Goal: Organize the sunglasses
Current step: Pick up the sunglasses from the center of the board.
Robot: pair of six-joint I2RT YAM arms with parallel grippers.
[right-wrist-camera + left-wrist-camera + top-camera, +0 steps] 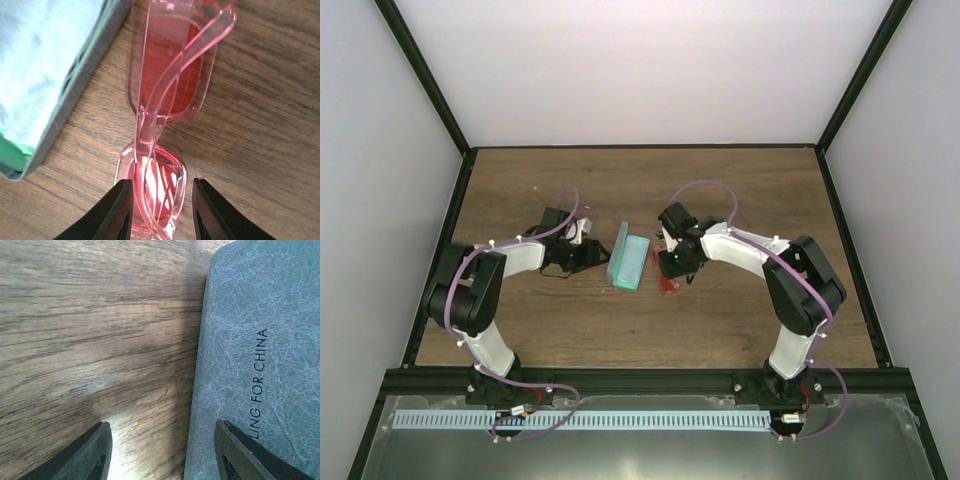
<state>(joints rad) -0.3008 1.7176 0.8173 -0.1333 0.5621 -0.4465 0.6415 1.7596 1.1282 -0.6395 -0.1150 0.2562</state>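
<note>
Brown wooden table (pixel 740 190): grey-blue rectangular case (pixel 628 257) lies open mid-table, green lining showing, light blue cloth (pixel 45 65) inside. Thin red translucent sunglasses (pixel 167 85) are folded, flat on the wood just beside the case, not in it. Right gripper (pixel 161 195) straddles one lens, jaws apart, nothing clamped. Left gripper (pixel 162 432) is partly open over the case's outer edge, holding nothing. My read: early stage, with the grasp, the placement in the case and the closing all left.
</note>
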